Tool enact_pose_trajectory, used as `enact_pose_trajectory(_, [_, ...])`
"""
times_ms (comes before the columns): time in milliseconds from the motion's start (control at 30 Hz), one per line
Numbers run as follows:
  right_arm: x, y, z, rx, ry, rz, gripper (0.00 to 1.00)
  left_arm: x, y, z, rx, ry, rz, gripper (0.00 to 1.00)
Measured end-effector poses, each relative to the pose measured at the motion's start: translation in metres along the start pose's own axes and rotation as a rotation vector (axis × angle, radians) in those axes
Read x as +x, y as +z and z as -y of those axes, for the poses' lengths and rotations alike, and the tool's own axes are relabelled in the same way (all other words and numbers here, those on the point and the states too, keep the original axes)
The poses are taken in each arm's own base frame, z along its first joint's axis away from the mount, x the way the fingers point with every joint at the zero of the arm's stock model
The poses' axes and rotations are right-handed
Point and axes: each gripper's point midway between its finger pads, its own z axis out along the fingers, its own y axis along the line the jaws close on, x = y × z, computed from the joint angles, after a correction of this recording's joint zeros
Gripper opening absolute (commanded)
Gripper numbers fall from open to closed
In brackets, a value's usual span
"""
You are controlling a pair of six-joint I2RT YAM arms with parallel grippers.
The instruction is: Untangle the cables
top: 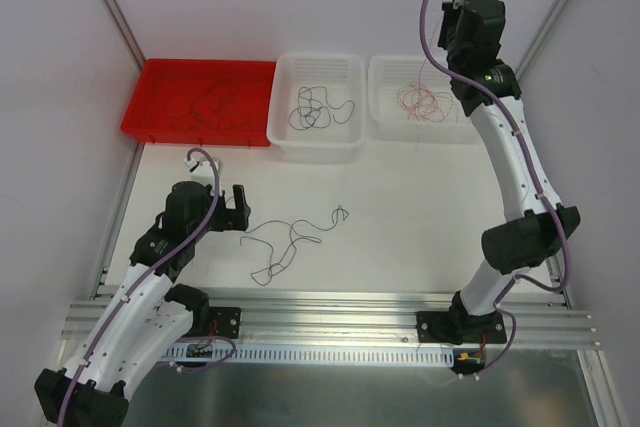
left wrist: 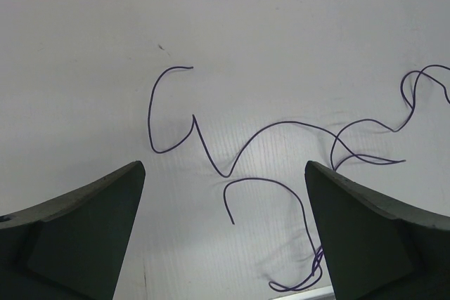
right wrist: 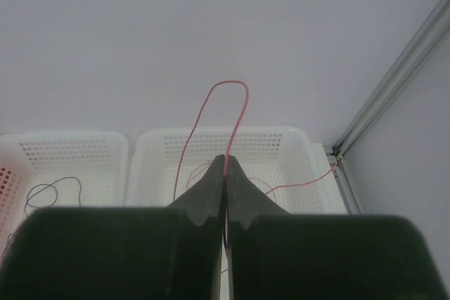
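Bare table [top: 420,207] lies open between the purple cables [top: 292,237] and the right arm [top: 510,167] — wide room to pass. The far edge is blocked by the red tray [top: 190,134], middle basket [top: 320,150] and right basket [top: 400,132], side by side. Over the last hangs the right gripper [right wrist: 226,159], clamped on a red cable [right wrist: 232,83]. Walls [top: 50,67] hem both sides.

We find all three views brightly and evenly lit from overhead with a faint lilac cast. The table [top: 420,207] carries only faint, soft shadows, and the metal sheet [top: 350,397] at the near edge has a mild sheen. In the left wrist view the purple wire [left wrist: 285,123] is sharp with a pale shadow alongside. In the right wrist view the red wire [right wrist: 229,82] reads clearly, while the fingers [right wrist: 126,258] of the right gripper [right wrist: 226,163] are dark and soft-edged close to the lens.
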Motion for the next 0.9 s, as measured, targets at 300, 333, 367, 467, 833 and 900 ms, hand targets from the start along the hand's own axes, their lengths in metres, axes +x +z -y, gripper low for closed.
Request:
enact_pose_trajectory(300, [0.129,0.101,0.007,0.060,-0.088,-0.203,0.28,0.005,0.004,0.002,0.007,0.001,-0.030,0.99])
enact_pose_trajectory(333, [0.147,0.108,0.008,0.064,-0.096,-0.236,0.36,0.006,0.005,0.002,0.007,0.002,-0.034,0.99])
enact_pose_trajectory(367, [0.161,0.112,0.009,0.068,-0.106,-0.266,0.44,0.006,0.005,0.002,0.008,0.002,-0.037,0.99])
enact_pose_trajectory(467, [0.197,0.111,0.012,0.071,-0.121,-0.351,0.70,0.007,0.006,0.002,0.008,0.002,-0.043,0.99])
enact_pose_trajectory(833, [0.204,0.019,-0.022,-0.136,0.010,-0.488,0.80,0.008,0.006,0.006,0.033,0.001,-0.047,0.99])
enact_pose_trajectory(900, [0.200,-0.018,-0.039,-0.202,0.046,-0.510,0.80,0.008,0.006,0.008,0.042,0.001,-0.049,0.99])
